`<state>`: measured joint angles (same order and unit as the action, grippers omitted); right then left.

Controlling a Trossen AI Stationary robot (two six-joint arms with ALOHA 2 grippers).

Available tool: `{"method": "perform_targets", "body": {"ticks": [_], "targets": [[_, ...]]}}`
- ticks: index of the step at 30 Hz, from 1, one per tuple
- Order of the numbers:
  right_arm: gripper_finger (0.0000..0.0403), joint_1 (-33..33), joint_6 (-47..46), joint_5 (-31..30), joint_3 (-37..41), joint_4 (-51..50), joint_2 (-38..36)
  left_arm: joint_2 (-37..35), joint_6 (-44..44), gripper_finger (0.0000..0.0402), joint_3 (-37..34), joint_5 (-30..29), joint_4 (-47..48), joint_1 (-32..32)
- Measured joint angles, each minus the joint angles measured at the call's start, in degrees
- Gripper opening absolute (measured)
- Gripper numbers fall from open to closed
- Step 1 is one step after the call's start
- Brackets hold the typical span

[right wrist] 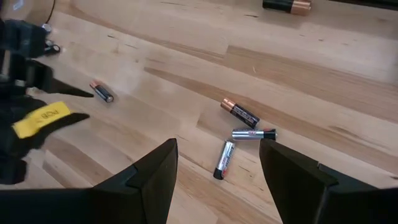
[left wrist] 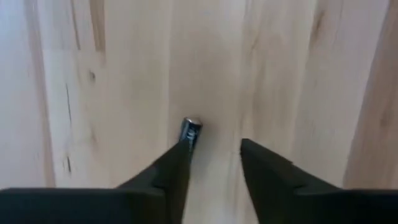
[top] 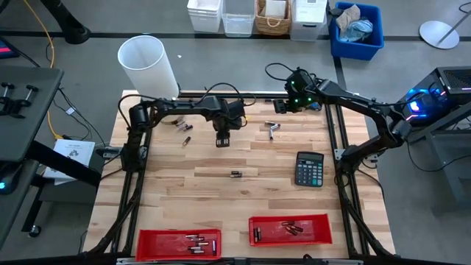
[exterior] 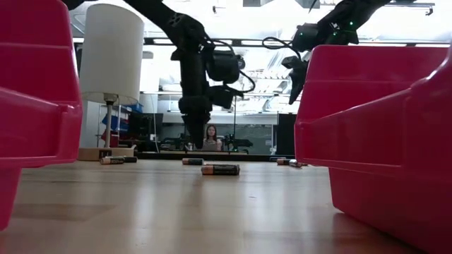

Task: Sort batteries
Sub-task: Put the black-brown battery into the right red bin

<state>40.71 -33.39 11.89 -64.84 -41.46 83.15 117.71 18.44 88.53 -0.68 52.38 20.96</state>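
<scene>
You have a pale wooden slatted table (top: 221, 199) with two red plastic trays (top: 179, 244) at its near edge, each holding several small dark and silvery cylindrical batteries (top: 197, 240). A black calculator with grey keys (top: 309, 168) lies toward the right side. Your left gripper (top: 221, 140) points down at the table's far middle; its fingers (left wrist: 166, 180) stand slightly apart, holding nothing, a small dark battery (left wrist: 189, 131) lying on the table just below the gap. Your right gripper (top: 282, 107) hangs over the far right with its jaws wide and empty above three loose batteries (right wrist: 239, 133). One lone battery (top: 235, 174) lies mid-table.
</scene>
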Motion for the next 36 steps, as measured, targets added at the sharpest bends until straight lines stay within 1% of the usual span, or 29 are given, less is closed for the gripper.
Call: {"method": "perform_targets", "body": {"ticks": [4,7,10,14,16,18,20,21,22,23,24,26,28,30,33,36], "targets": [[0.0222,0.0,-0.3,0.0,0.0,0.0,0.0,2.2,0.3,0.0196,0.0,-2.3,0.0,0.4],[0.0222,0.0,-1.2,0.1,0.0,0.0,0.0,3.3,0.1,0.0224,0.0,-3.0,-0.2,1.0],[0.0222,0.0,-1.3,0.0,0.0,0.2,0.0,4.8,0.1,0.0234,0.0,-3.1,-0.5,1.5],[0.0222,-0.2,-1.2,0.0,0.0,0.2,0.0,6.1,-0.1,0.0228,0.3,-1.1,-0.4,2.3],[0.0222,-0.6,-1.2,0.0,0.0,0.2,0.0,6.5,-0.2,0.0209,0.4,0.4,-0.1,2.6],[0.0222,-1.1,-1.2,0.0,0.0,0.2,0.0,6.8,-0.2,0.0170,0.3,1.4,0.6,2.7],[0.0222,-1.5,-1.1,0.0,0.0,0.2,0.0,6.7,-0.4,0.0107,0.3,1.6,1.1,2.4],[0.0222,-1.6,-1.1,0.0,0.0,0.2,0.0,6.4,-1.1,0.0067,0.3,2.1,1.3,2.3],[0.0222,-1.8,-1.1,0.0,0.0,0.2,0.0,5.9,-2.0,0.0038,0.3,3.7,1.5,2.2],[0.0222,-1.9,-1.1,0.0,0.0,0.2,0.0,5.4,-3.3,0.0028,0.1,5.9,2.2,2.1],[0.0222,-2.1,-1.0,0.0,0.0,0.2,0.0,4.7,-4.2,0.0028,-0.1,8.7,3.4,1.9],[0.0222,-2.3,-0.6,0.1,0.0,0.2,0.0,2.3,-5.3,0.0028,-0.3,12.6,5.4,0.8],[0.0222,-2.3,0.3,0.2,0.0,0.2,0.0,-2.3,-6.0,0.0028,-0.5,13.6,6.3,-0.2],[0.0222,-2.3,1.3,0.3,0.0,0.2,0.0,-8.1,-7.6,0.0028,-2.6,13.3,6.3,-1.1],[0.0222,-2.2,2.9,0.4,0.0,0.1,0.0,-17.7,-12.5,0.0028,-9.0,14.0,5.9,-3.0],[0.0222,-2.2,4.8,0.4,0.0,0.0,0.0,-29.6,-20.2,0.0028,-17.9,14.2,4.7,-6.4]]}}
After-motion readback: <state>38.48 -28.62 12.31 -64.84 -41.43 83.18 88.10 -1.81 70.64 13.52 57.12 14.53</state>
